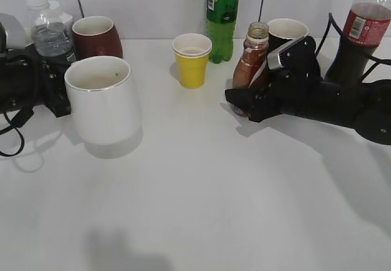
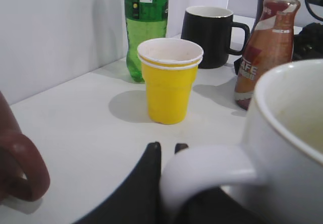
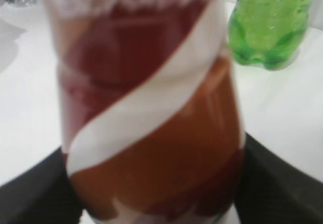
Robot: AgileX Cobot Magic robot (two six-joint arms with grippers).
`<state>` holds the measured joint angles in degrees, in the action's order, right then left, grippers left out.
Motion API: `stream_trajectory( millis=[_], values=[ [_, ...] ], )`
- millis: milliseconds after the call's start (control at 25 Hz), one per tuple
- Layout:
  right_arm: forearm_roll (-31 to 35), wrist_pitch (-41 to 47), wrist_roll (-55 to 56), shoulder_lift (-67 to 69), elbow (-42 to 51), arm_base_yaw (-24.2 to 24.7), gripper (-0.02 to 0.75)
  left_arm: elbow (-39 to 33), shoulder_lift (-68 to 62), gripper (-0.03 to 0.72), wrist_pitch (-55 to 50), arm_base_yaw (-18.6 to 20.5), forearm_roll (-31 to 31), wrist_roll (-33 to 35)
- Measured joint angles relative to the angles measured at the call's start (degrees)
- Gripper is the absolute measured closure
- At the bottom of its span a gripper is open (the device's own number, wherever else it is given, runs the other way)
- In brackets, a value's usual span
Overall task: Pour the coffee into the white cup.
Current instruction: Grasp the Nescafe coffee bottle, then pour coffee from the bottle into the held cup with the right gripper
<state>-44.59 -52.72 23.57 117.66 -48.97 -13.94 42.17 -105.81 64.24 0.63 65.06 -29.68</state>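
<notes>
The white cup (image 1: 101, 100) is held up over the left of the table, open side up. My left gripper (image 1: 58, 97) is shut on its handle; in the left wrist view the fingertips (image 2: 168, 146) sit on either side of the handle of the white cup (image 2: 298, 133). The coffee bottle (image 1: 252, 60), brown with a red and white label and no cap showing, stands upright right of centre. My right gripper (image 1: 244, 103) is closing on its lower part. In the right wrist view the coffee bottle (image 3: 151, 108) fills the frame between the fingers (image 3: 151, 193).
A yellow paper cup (image 1: 192, 60) stands between the white cup and the coffee bottle. Behind are a green bottle (image 1: 222, 14), a black mug (image 1: 286, 33), a maroon mug (image 1: 96, 36), a water bottle (image 1: 49, 30) and a cola bottle (image 1: 366, 21). A wall is close behind.
</notes>
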Motion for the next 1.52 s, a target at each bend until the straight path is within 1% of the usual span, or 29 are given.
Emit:
stream_trajectory(
  millis=[120, 520, 640, 760, 1040, 1240, 1360, 1520],
  values=[
    [-0.5, -0.2, 0.0, 0.0, 0.0, 0.0, 0.195, 0.0, 0.0, 0.643, 0.0, 0.0, 0.0, 0.0],
    [-0.5, -0.5, 0.1, 0.1, 0.0, 0.0, 0.197, 0.0, 0.0, 0.643, 0.1, 0.0, 0.0, 0.0],
    [-0.9, -0.3, 0.1, -0.3, 0.0, 0.0, 0.197, 0.0, 0.0, 0.643, 0.1, -1.1, -0.1, 0.0],
    [-2.2, 1.8, -0.3, -3.1, 0.1, 0.0, 0.197, 0.4, 0.0, 0.643, 0.1, -3.4, -0.1, 0.0],
    [-3.4, 9.7, -6.4, -16.7, 0.1, 0.0, 0.197, 4.8, 0.0, 0.643, -0.1, -9.2, -0.1, 0.0],
    [-3.7, 14.3, -14.0, -24.4, 0.1, 0.0, 0.197, 9.7, 0.0, 0.643, -6.4, -14.9, -2.6, 0.0],
    [-3.7, 15.2, -18.0, -26.9, 0.1, 0.0, 0.197, 12.3, -0.4, 0.643, -9.2, -18.3, -5.0, -0.3],
    [-5.1, 15.4, -23.0, -28.3, -0.6, 0.0, 0.197, 16.0, -2.8, 0.643, -9.9, -21.9, -5.8, -1.3]
  ],
)
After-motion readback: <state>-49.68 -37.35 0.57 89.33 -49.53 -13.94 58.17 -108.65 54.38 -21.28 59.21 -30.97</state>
